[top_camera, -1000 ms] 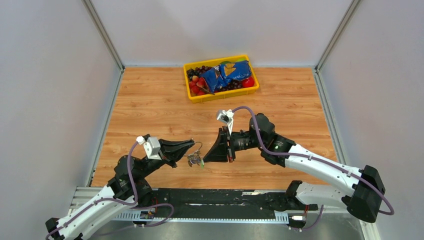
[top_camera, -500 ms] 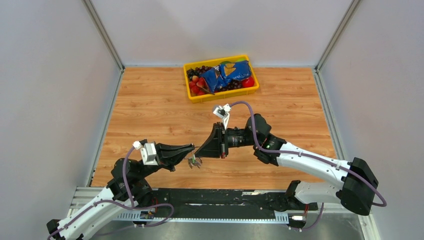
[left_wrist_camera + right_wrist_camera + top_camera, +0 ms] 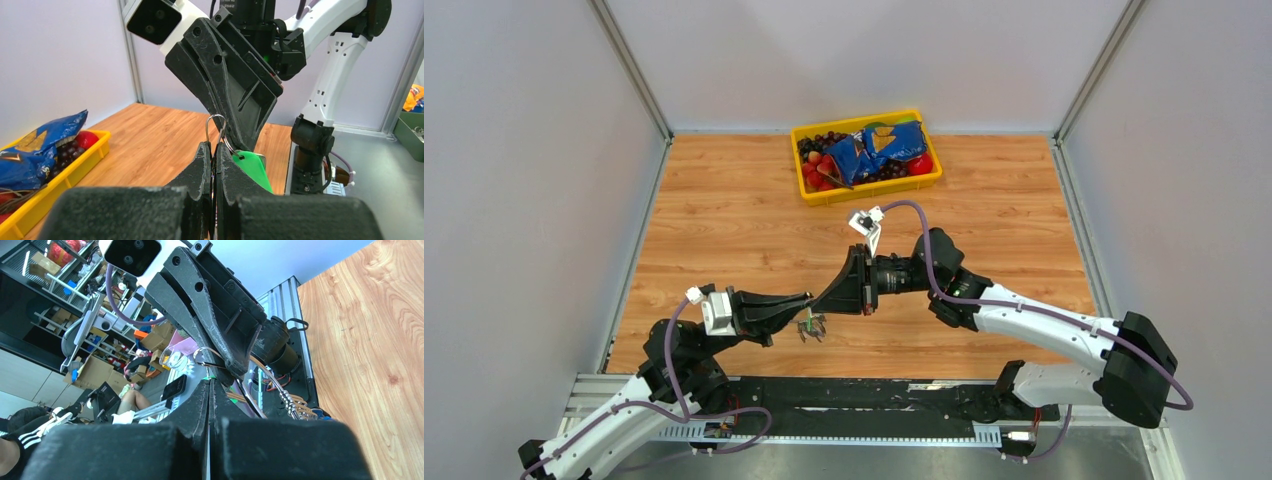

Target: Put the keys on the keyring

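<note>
A thin wire keyring (image 3: 215, 116) is being clamped between the clenched fingers of the left gripper (image 3: 212, 150), with its loop being held upright just above the fingertips. Directly ahead of that gripper, tip to tip, the right gripper (image 3: 209, 386) is being held with its fingers pressed together; whether anything is being pinched there cannot be told. A bright green tag (image 3: 251, 165) is being shown just beneath the right gripper's tip, right by the ring's wire and beside the left fingertips. In the top view a small cluster of keys (image 3: 812, 327) is hanging below the point where the two tips are meeting, above the wooden table (image 3: 724, 220). Well beyond both grippers, a yellow tray (image 3: 874, 188) is lying with a blue snack bag (image 3: 879, 148) and red and dark fruit inside.
</note>
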